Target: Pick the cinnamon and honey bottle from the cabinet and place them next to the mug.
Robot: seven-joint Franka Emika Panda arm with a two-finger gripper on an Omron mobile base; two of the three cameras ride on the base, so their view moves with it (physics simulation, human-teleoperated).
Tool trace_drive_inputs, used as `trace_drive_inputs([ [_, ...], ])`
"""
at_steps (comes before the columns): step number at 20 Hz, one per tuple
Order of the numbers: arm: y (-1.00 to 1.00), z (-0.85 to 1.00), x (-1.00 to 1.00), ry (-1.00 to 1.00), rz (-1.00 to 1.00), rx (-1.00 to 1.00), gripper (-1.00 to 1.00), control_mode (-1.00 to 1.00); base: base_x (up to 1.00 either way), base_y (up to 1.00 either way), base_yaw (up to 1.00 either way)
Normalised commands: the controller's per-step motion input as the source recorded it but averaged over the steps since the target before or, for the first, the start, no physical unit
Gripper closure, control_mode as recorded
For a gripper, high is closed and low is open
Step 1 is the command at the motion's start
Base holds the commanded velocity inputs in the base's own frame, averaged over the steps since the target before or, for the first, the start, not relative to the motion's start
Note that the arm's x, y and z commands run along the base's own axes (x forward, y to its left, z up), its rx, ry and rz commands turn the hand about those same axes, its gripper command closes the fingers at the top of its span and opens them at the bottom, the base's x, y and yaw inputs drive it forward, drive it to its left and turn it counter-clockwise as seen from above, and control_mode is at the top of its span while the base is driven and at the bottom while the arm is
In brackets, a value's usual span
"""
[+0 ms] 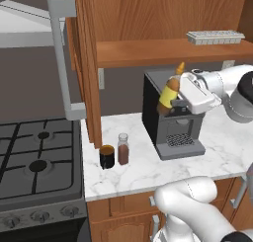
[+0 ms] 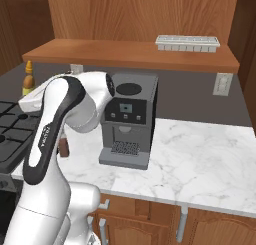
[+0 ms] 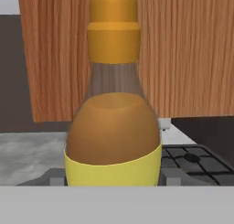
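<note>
The pincer (image 1: 174, 103) grips the honey bottle (image 1: 170, 90) around its belly, carrying it in the air in front of the coffee machine (image 1: 170, 120), tilted with the orange tip up; below on the worktop (image 1: 143, 169) the mug (image 1: 106, 156) sits just beside the cinnamon (image 1: 123, 148). The danger, I'd say, is the descent; come down too close and the bottle's base knocks the jar over or clips the machine; let go while tilted and it topples and rolls toward the stove (image 1: 34, 162); the cabinet (image 1: 168, 51) shelf hangs close overhead.
</note>
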Motion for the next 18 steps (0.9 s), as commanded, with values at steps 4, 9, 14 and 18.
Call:
trace_drive_inputs([
  [4, 0.14, -0.30, -0.02, 0.00, 0.19, 0.00, 1.00, -1.00, 0.00, 0.00, 0.00],
  [9, 0.07, -0.41, 0.00, 0.00, 0.15, 0.00, 1.00, -1.00, 0.00, 0.00, 0.00],
  [14, 0.15, -0.45, -0.06, 0.00, 0.13, 0.00, 1.00, -1.00, 0.00, 0.00, 0.00],
  [18, 0.14, -0.48, -0.23, 0.00, 0.11, 0.00, 1.00, -1.00, 0.00, 0.00, 0.00],
])
